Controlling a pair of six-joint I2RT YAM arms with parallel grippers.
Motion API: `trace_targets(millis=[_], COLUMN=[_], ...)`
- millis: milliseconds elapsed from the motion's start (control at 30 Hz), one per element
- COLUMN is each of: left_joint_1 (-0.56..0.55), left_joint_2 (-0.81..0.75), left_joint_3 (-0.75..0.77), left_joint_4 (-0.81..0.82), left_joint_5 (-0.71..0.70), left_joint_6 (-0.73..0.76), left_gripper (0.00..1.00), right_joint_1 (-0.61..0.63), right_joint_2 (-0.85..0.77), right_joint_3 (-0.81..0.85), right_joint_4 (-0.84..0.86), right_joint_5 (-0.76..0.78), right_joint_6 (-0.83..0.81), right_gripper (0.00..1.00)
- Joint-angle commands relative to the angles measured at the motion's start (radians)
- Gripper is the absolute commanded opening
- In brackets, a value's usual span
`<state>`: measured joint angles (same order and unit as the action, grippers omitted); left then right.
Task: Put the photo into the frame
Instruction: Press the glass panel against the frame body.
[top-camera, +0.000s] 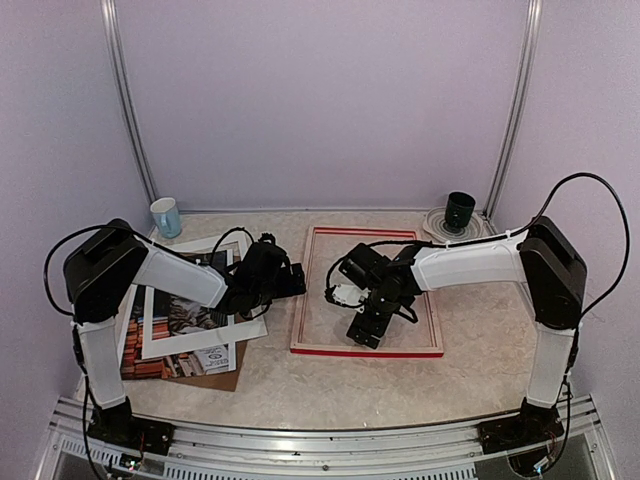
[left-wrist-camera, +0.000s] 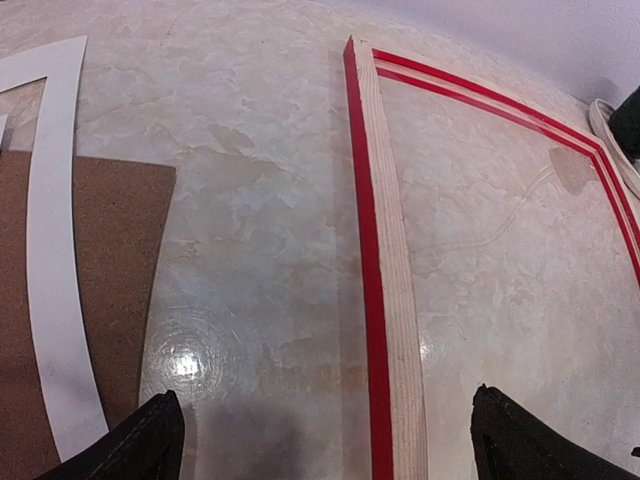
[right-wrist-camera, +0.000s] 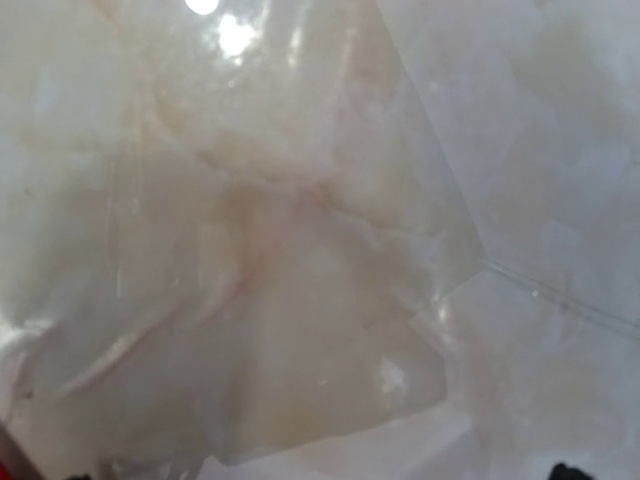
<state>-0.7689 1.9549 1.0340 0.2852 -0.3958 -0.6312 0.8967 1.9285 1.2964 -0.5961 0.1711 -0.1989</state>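
Lying flat mid-picture on the marbled beige tabletop, the frame is a thin-railed rectangle, glossy red at its edges and pale grained wood on top. The glossy photo sits at lower left under a white mat on a brown corky board. The left end effector spreads wide beside the frame's left rail. The right end effector gapes wide inside the frame. Both are empty.

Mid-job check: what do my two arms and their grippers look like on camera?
The left arm and right arm match: white links, bulky black joint housings, thin black cables looping outside. The left gripper and right gripper are black, with tapered black fingers.
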Motion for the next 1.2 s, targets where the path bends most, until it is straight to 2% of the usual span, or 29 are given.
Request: trace_targets(millis=[0,133,300,533,833,1167], left_joint_1=[0.005,0.003,0.004,0.005,0.005,0.005], left_joint_2=[-0.031,-0.032,-0.028,-0.022,-0.024,-0.022], left_joint_3=[-0.015,-0.018,-0.017,-0.017,-0.023,-0.022], left_joint_4=[0.024,0.028,0.028,0.029,0.036,0.04], left_joint_5=[0.006,0.006,0.008,0.01,0.006,0.009], left_joint_6=[-0.007,-0.007,-0.006,-0.008,-0.008,-0.007], left_gripper=[0.99,0.99,0.99,0.99,0.99,0.99], right_joint_1=[0.002,-0.011,-0.049,-0.089,-0.137,-0.239], right_joint_2=[0.014,-0.03,0.002,0.119,0.263,0.441], right_joint_3=[0.009,0.034,0.093,0.163,0.34,0.618], right_joint_4=[0.005,0.069,0.114,0.186,0.228,0.172], right_joint_5=[0.045,0.088,0.168,0.203,0.275,0.336], right_joint_6=[0.008,0.011,0.024,0.026,0.068,0.096], right_gripper=[0.99,0.99,0.99,0.99,0.99,0.99])
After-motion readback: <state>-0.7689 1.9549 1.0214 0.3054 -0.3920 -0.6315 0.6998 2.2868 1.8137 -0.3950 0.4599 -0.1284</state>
